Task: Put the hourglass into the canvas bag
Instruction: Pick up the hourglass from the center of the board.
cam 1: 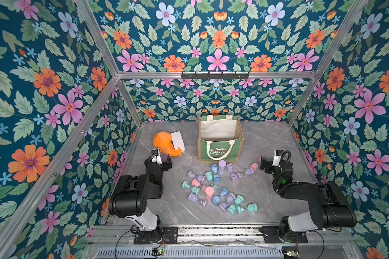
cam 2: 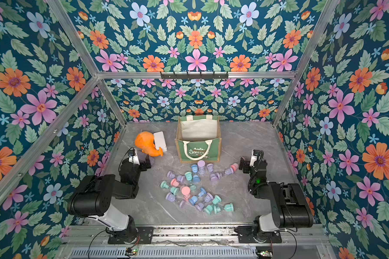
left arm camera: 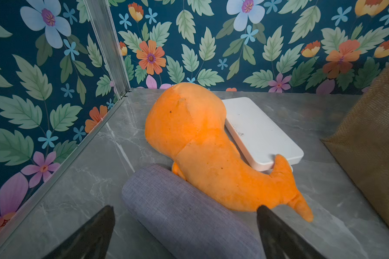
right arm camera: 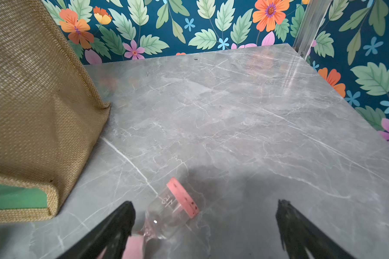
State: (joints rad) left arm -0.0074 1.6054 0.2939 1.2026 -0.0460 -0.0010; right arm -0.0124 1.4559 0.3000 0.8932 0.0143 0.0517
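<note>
Top views: canvas bag (cam 1: 203, 154) stands open at far centre of the surface (cam 1: 267, 139). Loose hourglasses (cam 1: 216, 199) are scattered near of it. Pink-capped hourglass (cam 1: 253, 167) lies on its side at the scatter's right edge, just beside right claw (cam 1: 262, 166)

Left wrist: left claw (left arm camera: 185, 207) wide, straddling a grey fabric roll (left arm camera: 166, 197); no hourglass in view

Right wrist: right claw wide, empty; the hourglass lies between its fingers, close to one. Judged light and stiff, with smooth and probably brittle clear bulbs and a thin waist; likely to roll. Grip gently across the pink cap (right arm camera: 182, 197)
</note>
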